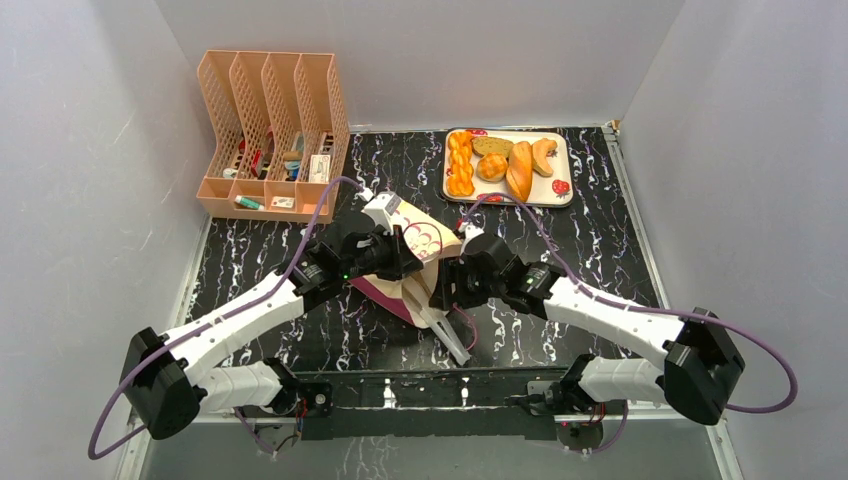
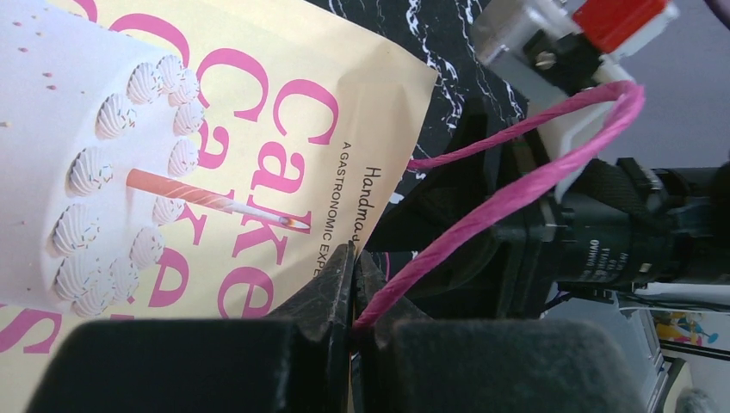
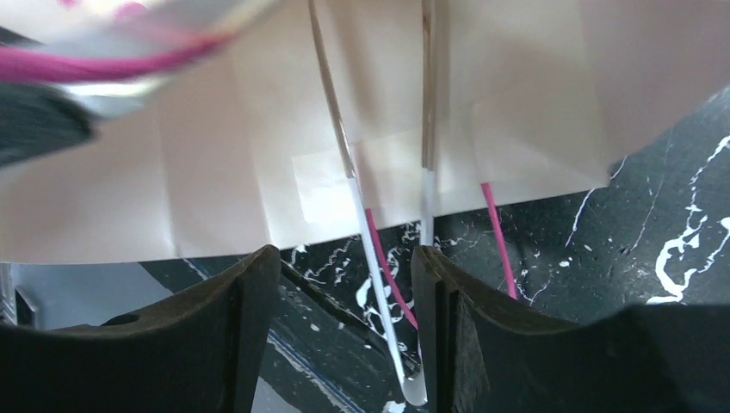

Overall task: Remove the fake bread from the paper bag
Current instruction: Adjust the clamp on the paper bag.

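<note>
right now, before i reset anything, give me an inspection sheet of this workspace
surface: black table with white marbling
job's things: fake bread lies on a white tray at the far right; paper bag mid-table between the arms, its inside hidden
clutter: peach file rack far left, small items in its slots; pale two-pronged piece by the bag, kind unclear
hands: left hand shut on the bag's cord handle; right hand open, facing the bag, the prongs between its fingers unclamped
cables: purple cable loops off each arm
surroundings: plain white walls; nothing else seen
</note>
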